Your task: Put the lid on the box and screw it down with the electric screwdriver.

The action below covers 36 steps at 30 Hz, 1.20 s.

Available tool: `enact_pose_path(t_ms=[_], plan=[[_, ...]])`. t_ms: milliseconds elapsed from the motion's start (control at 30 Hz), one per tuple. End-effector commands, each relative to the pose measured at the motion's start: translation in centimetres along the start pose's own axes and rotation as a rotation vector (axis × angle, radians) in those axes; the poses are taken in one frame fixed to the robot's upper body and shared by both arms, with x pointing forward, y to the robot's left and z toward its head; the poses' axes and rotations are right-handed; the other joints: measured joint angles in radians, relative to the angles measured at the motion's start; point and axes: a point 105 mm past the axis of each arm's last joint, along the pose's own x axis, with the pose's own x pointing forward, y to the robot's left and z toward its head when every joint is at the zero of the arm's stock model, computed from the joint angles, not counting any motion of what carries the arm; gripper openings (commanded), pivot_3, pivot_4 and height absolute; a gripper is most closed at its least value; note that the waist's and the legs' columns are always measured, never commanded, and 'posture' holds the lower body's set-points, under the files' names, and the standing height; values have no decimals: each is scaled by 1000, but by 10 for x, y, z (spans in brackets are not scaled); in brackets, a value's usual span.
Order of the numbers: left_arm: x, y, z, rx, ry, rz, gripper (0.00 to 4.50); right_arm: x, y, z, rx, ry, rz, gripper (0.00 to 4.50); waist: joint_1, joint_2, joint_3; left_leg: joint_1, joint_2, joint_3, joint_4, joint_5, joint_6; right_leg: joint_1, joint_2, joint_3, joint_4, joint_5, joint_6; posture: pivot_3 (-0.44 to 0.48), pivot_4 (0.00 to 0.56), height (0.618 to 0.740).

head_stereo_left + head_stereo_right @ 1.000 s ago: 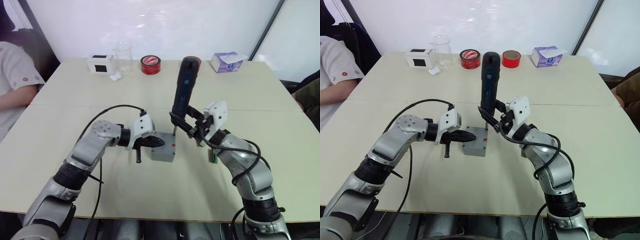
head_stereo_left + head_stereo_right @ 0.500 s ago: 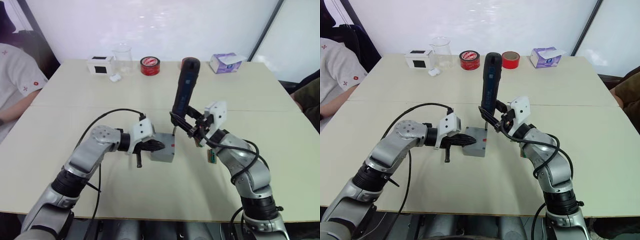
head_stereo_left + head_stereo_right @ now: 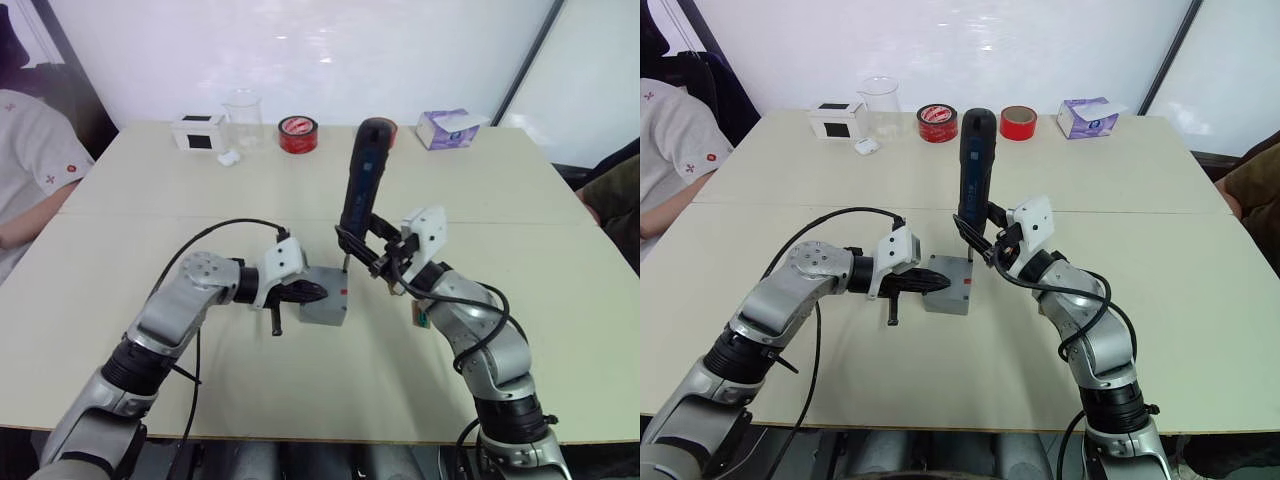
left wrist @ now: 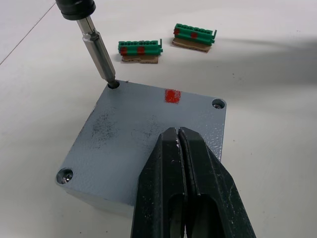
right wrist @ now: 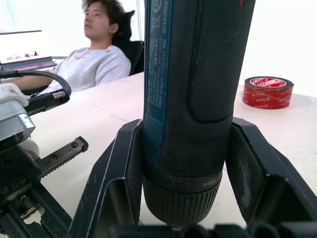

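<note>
The grey lid (image 4: 133,134) lies closed on the box (image 3: 945,298), which shows a small red mark on top. My left gripper (image 4: 178,133) is shut, and its joined black fingertips rest on the lid's top. My right gripper (image 3: 375,258) is shut on the electric screwdriver (image 3: 362,180), which stands nearly upright over the box. The screwdriver's metal bit (image 4: 99,54) sits in the lid's far corner screw hole. Two other corner holes (image 4: 218,103) (image 4: 64,174) are visible.
Two green terminal pieces (image 4: 140,48) (image 4: 194,34) lie to the right of the box. At the table's back stand a white box with a black panel (image 3: 200,131), a glass beaker (image 3: 243,113), two red tape rolls (image 3: 298,133) (image 3: 1018,122) and a tissue pack (image 3: 447,127). A person (image 3: 30,160) sits at the left.
The view has shifted slightly. My left arm has settled a little closer to the box, with its gripper staying on the lid. The screwdriver holds its place at the corner. The person's arm has moved.
</note>
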Motion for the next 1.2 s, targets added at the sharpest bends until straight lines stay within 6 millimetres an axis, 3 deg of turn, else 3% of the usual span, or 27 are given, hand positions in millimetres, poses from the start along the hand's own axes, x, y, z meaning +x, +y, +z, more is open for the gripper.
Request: enact_pose_path(t_ms=[33, 167, 500, 733, 900, 1100, 1200], plan=[[1, -4, -12, -23, 48, -16, 0, -8, 1, -50, 73, 163, -20, 1817, 0, -1, -1, 0, 0, 0, 0, 0, 0, 0, 0, 0, 0, 0, 0, 0, 150, 740], [-2, -4, -15, -28, 60, -18, 0, -8, 3, -58, 74, 176, -19, 1817, -1, -2, -4, 1, 0, 0, -1, 0, 0, 0, 0, 0, 0, -1, -2, 0, 150, 740], [-2, -5, -16, -35, 62, -12, 0, -8, 4, -55, 66, 161, -12, 1817, -2, -3, -6, 4, 2, 0, -2, 0, 0, 2, 0, 0, 0, -2, -4, 0, 150, 740], [1, -4, -15, -40, 56, -11, 0, -7, 0, -42, 41, 138, -13, 1817, -1, -3, -6, 4, 2, 0, -3, 0, 0, 1, -1, 0, 0, -3, -4, 0, 150, 740], [2, -4, -15, -43, 51, -11, 0, -6, -5, -29, 11, 113, -13, 1817, 0, -3, -6, 3, 2, 0, -3, 0, 0, 1, -2, 0, -2, -3, -4, 0, 150, 740], [6, -6, -15, -49, 40, -13, 0, -4, -11, 2, -28, 58, 8, 1817, 3, -2, -5, 1, 2, 0, -3, 0, 0, 1, -2, -1, -5, -3, -4, 0, 150, 740], [7, -6, -16, -52, 37, -13, 0, -4, -15, 37, -49, 2, 35, 1817, 3, 0, -4, -2, 1, 0, -3, 0, 0, 0, -4, -1, -8, -2, -5, 0, 150, 740]])
